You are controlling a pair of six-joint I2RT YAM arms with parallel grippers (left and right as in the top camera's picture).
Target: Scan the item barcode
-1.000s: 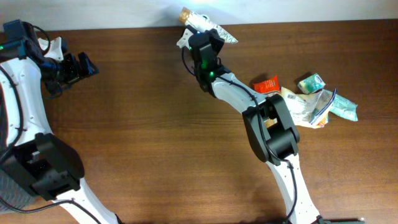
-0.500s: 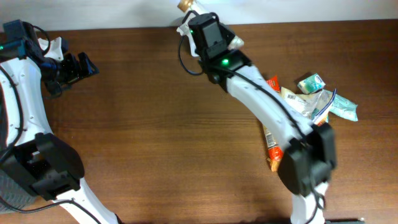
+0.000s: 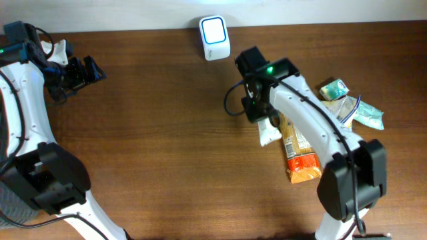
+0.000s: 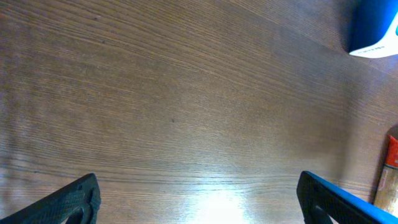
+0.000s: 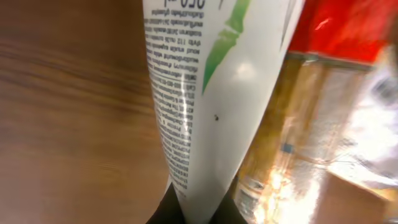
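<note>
Right wrist: right fingers (image 5: 163, 216) pinch a glossy white tube (image 5: 211, 93) over grained wood table (image 5: 62, 93); left fingers (image 4: 68, 199) spread

White tube (image 3: 268, 132), green mark and fine print, long axis near-to-far. White scanner (image 3: 214, 38), window lit, at far edge of table (image 3: 147, 147), well apart.

Wooden table (image 3: 147, 133), crumpled packets (image 3: 350, 110), perhaps snacks

Smooth wood-grain table (image 3: 147, 133), softly sheened under the light. Glossy white plastic tube (image 5: 211, 93), printed. Shiny, crinkled clear film on the snack packet (image 3: 299, 148). Smooth white hard-plastic scanner (image 3: 215, 38).
</note>
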